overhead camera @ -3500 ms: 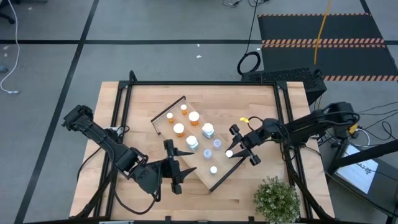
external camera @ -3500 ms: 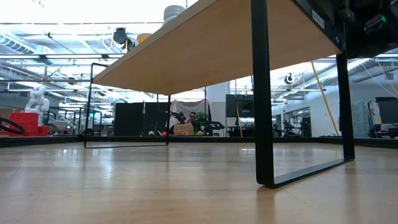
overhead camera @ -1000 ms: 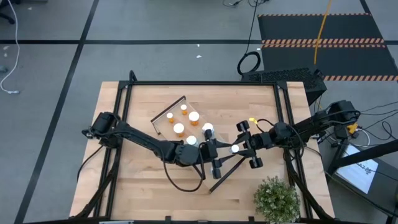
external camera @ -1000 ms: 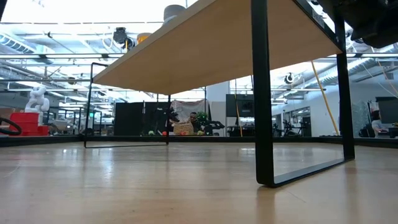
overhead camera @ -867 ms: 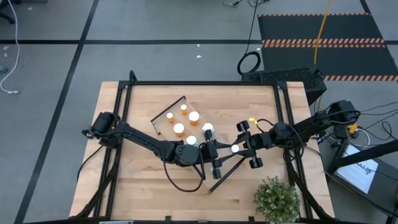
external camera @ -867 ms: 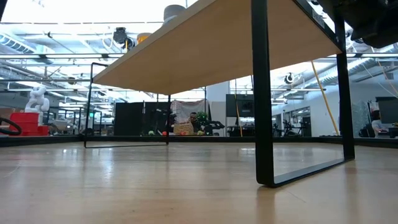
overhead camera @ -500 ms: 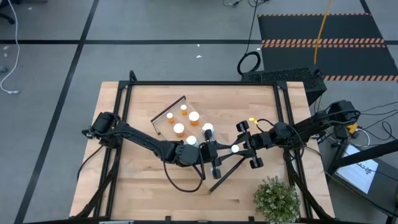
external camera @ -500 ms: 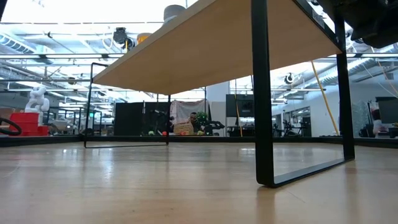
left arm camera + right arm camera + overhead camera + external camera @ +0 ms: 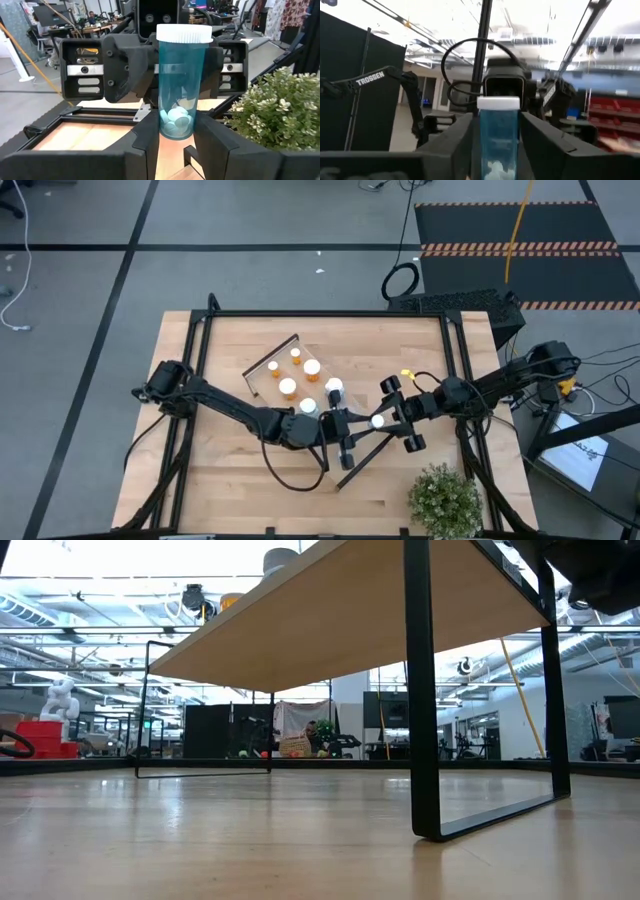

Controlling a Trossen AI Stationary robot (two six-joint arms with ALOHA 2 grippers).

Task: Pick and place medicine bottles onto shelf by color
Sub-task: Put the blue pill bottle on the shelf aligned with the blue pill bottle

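Observation:
A blue medicine bottle (image 9: 182, 85) with a white cap (image 9: 378, 420) stands upright in the air between my two grippers, over the near right end of the shelf (image 9: 268, 376). My left gripper (image 9: 176, 131) reaches in from the table's left and is shut on it. My right gripper (image 9: 499, 145) faces it from the right. Its fingers stand open on either side of the bottle (image 9: 498, 140) with a thin gap at each side. Several orange bottles (image 9: 288, 388) and two pale blue ones (image 9: 333, 388) stand on the shelf. My left gripper pinches the lower part of the blue bottle's body (image 9: 176, 122) between its two fingers (image 9: 150, 137). It comes in level from the table's left. The bottle stands upright with its cap up, lifted clear of the shelf.
A potted plant (image 9: 445, 500) stands at the table's near right corner, on the near side of the right gripper. The shelf lies slantwise across the table's middle; the low view sees its underside and a dark leg (image 9: 422, 690). Bare tabletop (image 9: 230, 470) lies at the near left.

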